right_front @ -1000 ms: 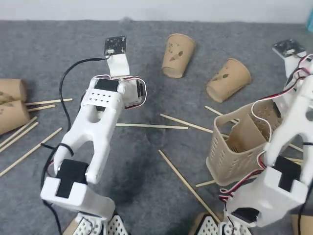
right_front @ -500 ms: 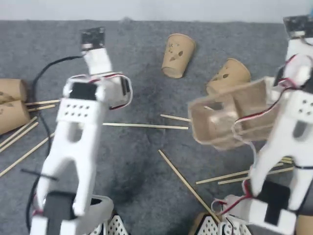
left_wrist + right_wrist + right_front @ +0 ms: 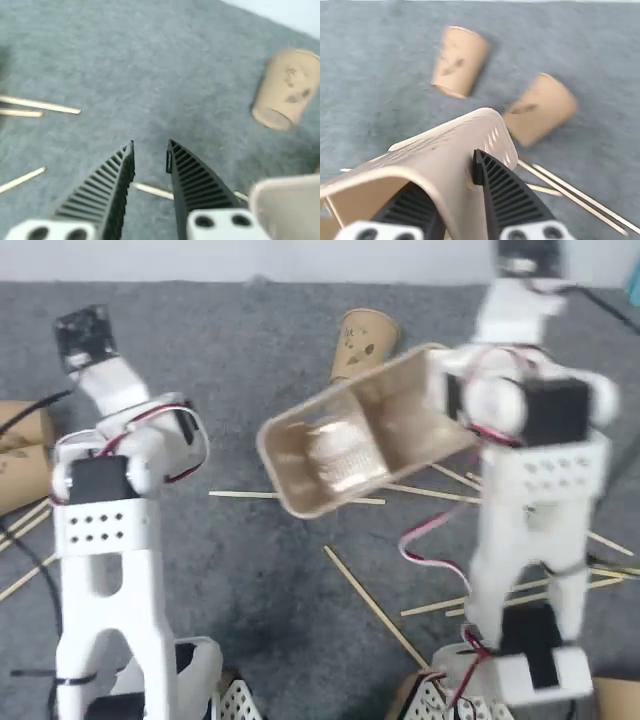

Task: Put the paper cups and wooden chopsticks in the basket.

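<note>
My right gripper [image 3: 449, 171] is shut on the wall of the tan basket [image 3: 440, 150]. In the high view the basket [image 3: 350, 435] hangs tilted above the mat's middle, its mouth facing up toward the high camera, held by the right gripper [image 3: 452, 400]. One paper cup [image 3: 362, 335] lies behind it; the right wrist view shows two lying cups [image 3: 459, 60] [image 3: 540, 107]. Two more cups [image 3: 20, 450] lie at the left edge. Wooden chopsticks [image 3: 380, 605] are scattered on the mat. My left gripper [image 3: 150, 150] hovers slightly open and empty over the mat, near a chopstick [image 3: 152, 190].
Grey mat [image 3: 270, 540] covers the table. More chopsticks lie at the left [image 3: 25, 525] and lower right [image 3: 520, 590]. The arm bases [image 3: 240, 700] stand at the front edge. A basket corner [image 3: 290, 200] shows in the left wrist view.
The right arm has lifted the basket off the mat and swung it left toward the middle, tipping it. The left arm has swung to the left.
</note>
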Robot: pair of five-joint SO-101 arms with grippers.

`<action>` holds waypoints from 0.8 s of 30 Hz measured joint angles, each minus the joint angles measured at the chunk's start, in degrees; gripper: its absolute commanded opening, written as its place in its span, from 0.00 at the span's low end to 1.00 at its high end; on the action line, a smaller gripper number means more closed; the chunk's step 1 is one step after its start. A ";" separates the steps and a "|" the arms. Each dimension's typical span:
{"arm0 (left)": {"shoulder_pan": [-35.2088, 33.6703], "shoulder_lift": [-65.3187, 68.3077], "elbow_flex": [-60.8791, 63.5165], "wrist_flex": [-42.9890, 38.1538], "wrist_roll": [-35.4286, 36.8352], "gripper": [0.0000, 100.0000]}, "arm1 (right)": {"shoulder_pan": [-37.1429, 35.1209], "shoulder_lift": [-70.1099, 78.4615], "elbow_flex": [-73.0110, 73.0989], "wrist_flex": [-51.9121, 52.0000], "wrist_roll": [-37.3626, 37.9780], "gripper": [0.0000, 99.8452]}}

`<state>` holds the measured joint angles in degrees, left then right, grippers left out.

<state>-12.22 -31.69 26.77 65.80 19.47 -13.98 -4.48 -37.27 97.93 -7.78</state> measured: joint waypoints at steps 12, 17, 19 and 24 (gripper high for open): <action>-10.29 -0.53 13.27 -3.52 3.34 0.11 | -6.86 16.97 -2.29 -14.59 -13.63 0.01; -10.29 -0.53 19.08 -12.13 5.10 0.11 | -7.12 22.15 -2.29 -16.97 -19.87 0.01; -10.37 -0.53 19.87 -13.54 5.27 0.11 | -7.38 24.18 -2.46 -17.76 -21.80 0.01; -10.37 -0.53 21.89 -17.32 5.27 0.11 | -7.47 28.31 -2.99 -18.55 -23.21 0.01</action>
<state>-22.59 -32.22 48.66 48.48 24.75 -21.45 23.82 -40.26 79.38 -30.99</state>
